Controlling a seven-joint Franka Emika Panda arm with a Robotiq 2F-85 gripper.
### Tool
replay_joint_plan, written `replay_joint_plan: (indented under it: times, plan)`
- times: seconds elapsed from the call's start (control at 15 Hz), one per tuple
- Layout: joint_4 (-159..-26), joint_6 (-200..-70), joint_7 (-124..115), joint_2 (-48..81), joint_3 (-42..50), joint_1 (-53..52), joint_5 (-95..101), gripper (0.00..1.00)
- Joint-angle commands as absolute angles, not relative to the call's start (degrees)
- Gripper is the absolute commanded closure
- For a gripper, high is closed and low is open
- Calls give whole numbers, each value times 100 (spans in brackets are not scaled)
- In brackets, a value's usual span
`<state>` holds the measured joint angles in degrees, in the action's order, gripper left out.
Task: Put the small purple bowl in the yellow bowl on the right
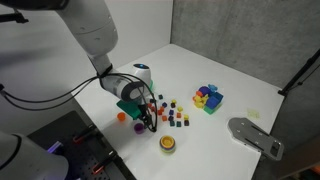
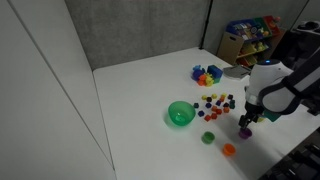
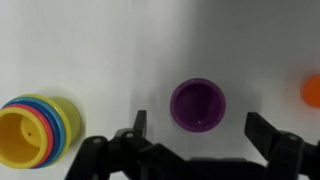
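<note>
- Left of wrist view: yellow bowl (image 3: 28, 135), nested in coloured rings, apart from claw.
- Centre: small purple bowl (image 3: 197, 105) upright on bench (image 3: 100, 50), near bench edge, between spread fingers of claw (image 3: 200, 128); released, nothing gripped.
- Right: orange item (image 3: 313, 90), cut off by frame.

- Both exterior views are small and soft, so fine detail is lost (the little blocks (image 1: 172, 116) read as coloured specks).
- The light is even and diffuse. The white table (image 1: 230, 70) is bright with no hard glare, and shadows on it are faint.
- In an exterior view the near wall (image 2: 40, 90) is dim and grey.
- In the wrist view the table looks washed out, with a darker band down its middle. The gripper (image 3: 195, 120) is a near-black, soft-edged silhouette, while the small purple bowl (image 3: 198, 104) is fairly sharp.
</note>
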<state>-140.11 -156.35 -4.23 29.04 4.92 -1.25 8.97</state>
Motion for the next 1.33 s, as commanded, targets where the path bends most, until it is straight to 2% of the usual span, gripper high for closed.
replay_joint_plan:
  times: [0.0, 0.53, 0.6, 0.67, 0.93, 1.27]
  plan:
    - [-14047, -16114, -286, 3094, 493, -74, 836, 0]
    - [-14110, -16840, -128, 3531, 461, -12, 786, 0]
    - [-14115, -16905, -108, 3571, 460, -5, 783, 25]
    - [-14114, -16954, -94, 3604, 464, -6, 780, 26]
    - [-14121, -17039, -88, 3608, 467, -4, 759, 59]
    - [-14036, -16888, -115, 3385, 494, 24, 680, 61]
